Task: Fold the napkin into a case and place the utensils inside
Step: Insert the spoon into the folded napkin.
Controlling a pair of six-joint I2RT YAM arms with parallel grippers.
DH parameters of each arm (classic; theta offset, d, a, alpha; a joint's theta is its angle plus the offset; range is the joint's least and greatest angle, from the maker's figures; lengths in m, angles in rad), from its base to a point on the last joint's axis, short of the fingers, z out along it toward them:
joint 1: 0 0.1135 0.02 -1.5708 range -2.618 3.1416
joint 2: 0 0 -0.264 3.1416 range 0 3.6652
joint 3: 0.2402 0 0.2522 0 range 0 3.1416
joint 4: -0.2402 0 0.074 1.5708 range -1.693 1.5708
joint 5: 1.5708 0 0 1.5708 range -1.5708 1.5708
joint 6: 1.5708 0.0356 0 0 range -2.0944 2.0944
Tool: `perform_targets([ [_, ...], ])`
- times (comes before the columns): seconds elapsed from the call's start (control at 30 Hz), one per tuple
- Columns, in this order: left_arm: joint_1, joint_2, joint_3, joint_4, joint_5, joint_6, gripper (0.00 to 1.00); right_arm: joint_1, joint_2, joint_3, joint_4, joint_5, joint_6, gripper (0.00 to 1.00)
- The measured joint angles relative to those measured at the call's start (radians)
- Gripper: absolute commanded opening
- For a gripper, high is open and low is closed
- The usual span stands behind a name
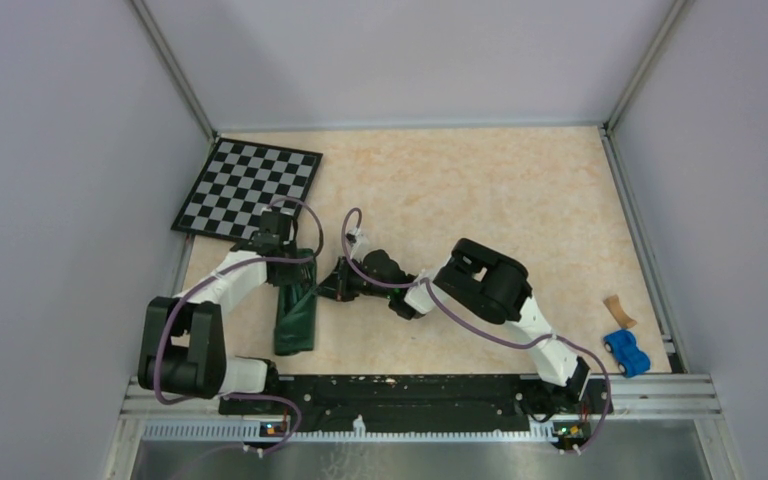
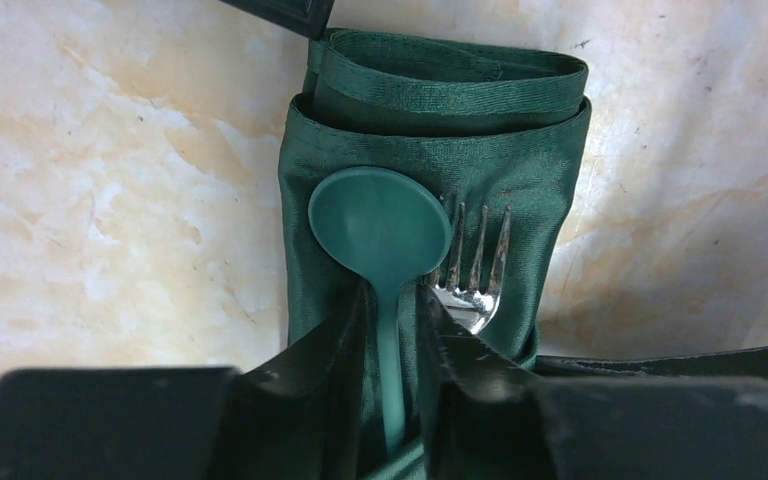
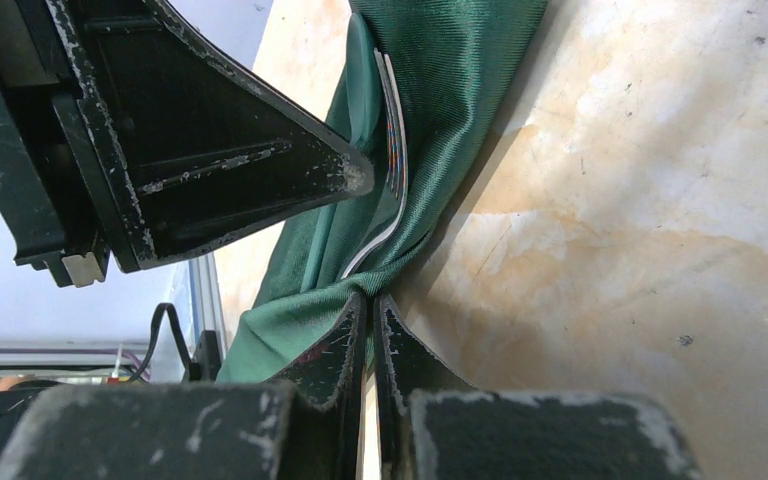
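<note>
The left gripper [image 2: 392, 300], jaws slightly parted, straddles the spoon [image 2: 380, 225] handle on the case [image 2: 520, 190], the fork [image 2: 475, 270] just beside it. A crooked lift could drag the spoon out. The right gripper [image 3: 367, 305] is clenched on the case's edge at the tabletop [image 3: 610, 250]. A tug might spill both utensils.
</note>
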Motion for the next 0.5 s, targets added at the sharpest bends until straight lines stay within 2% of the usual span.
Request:
perform_targets([
  [0.13, 0.0, -0.002, 0.0, 0.001, 0.0, -0.003, 0.46, 0.0, 0.0, 0.0, 0.0, 0.0, 0.0, 0.0],
  [0.37, 0.0, -0.022, 0.0, 0.005, -0.003, -0.006, 0.38, 0.0, 0.0, 0.0, 0.0, 0.0, -0.001, 0.0],
  [0.5, 0.0, -0.026, 0.0, 0.007, -0.003, -0.005, 0.45, 0.0, 0.0, 0.0, 0.0, 0.0, -0.001, 0.0],
])
